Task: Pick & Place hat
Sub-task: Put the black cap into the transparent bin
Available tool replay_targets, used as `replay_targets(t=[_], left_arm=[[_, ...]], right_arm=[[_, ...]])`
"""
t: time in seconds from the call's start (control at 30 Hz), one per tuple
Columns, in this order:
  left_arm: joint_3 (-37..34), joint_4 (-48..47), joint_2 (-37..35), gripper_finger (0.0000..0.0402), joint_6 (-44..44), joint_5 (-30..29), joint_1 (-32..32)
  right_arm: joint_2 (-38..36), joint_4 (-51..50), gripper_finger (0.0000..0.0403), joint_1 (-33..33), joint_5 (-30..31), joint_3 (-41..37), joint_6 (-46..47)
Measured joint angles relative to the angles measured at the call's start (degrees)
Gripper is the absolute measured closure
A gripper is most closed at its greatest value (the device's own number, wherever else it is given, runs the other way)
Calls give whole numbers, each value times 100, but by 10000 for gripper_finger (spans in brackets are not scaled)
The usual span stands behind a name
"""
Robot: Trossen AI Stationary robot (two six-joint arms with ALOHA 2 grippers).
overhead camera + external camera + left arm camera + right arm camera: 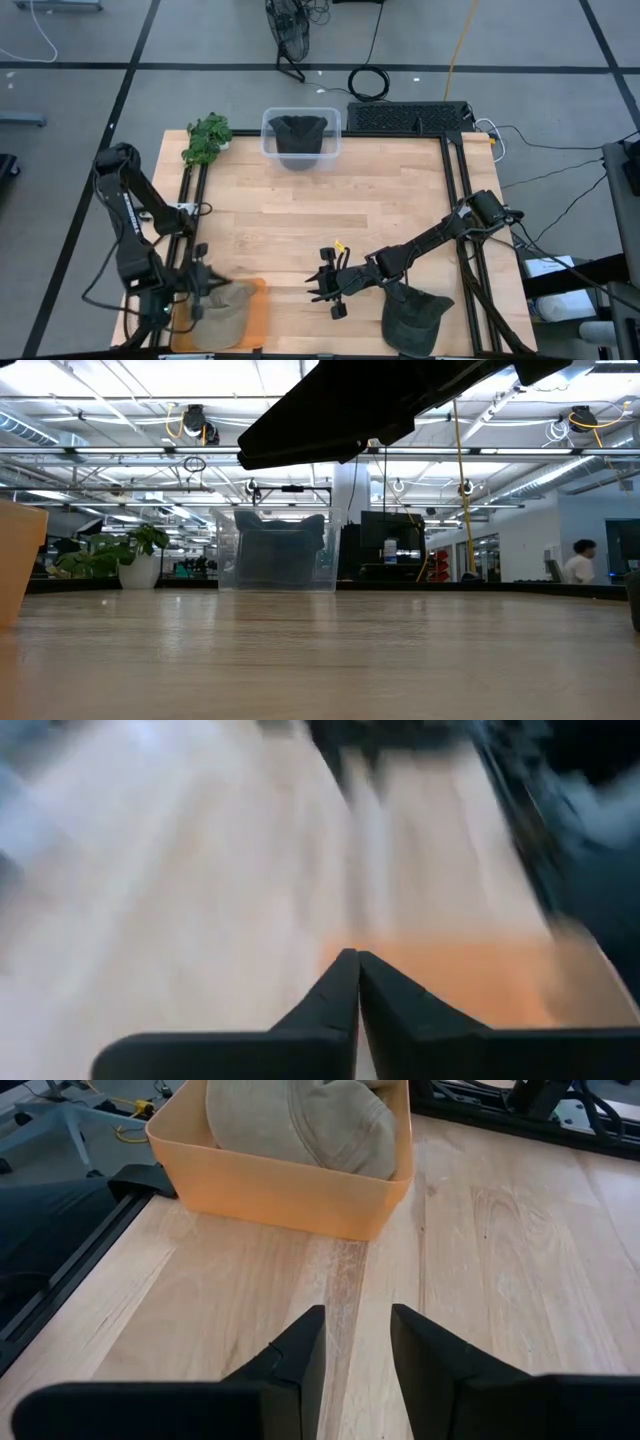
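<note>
Tabletop (pixel 300 215): you see a light wooden surface carrying two bins, a plant and three caps.
Left claw (pixel 200 283): your left arm's claw sits at the near left corner, over the orange bin; in its wrist view the two dark fingers (pixel 325 1005) meet at their tips, clenched on nothing.
Orange bin (pixel 290 1185): shallow, at the near left corner; it holds the tan cap.
Tan cap (pixel 300 1120): lies inside the orange bin, crown up, filling most of it.
Right claw (pixel 325 285): low over the near middle of the tabletop, pointing toward the orange bin, well apart from it; fingers (pixel 300 1345) parted, released, nothing between them.
Olive cap (pixel 413 317): rests on the tabletop at the near right, just beside your right arm.
Clear bin (pixel 300 137): at the far edge; it contains a dark cap (pixel 298 130).
Potted plant (pixel 206 138): far left corner, beside the clear bin.
</note>
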Motion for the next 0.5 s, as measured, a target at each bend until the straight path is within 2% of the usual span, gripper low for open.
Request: replay_targets(t=[0.03,0.1,0.27,0.4,0.5], left_arm=[[2,122,-4,373,176,-299,171],[4,429,-3,361,427,-334,616],[5,1351,129,345,932,891,2238],[5,2334,364,349,2331,2238,3355],[6,3245,387,361,3410,2744,3853]], right_arm=[[0,-1,310,0,1,0,-4],[0,1,310,0,3,0,-6],[-174,33,310,0,11,0,12],[-542,-483,310,106,68,7,47],[-871,-1062,310,297,449,4,175]])
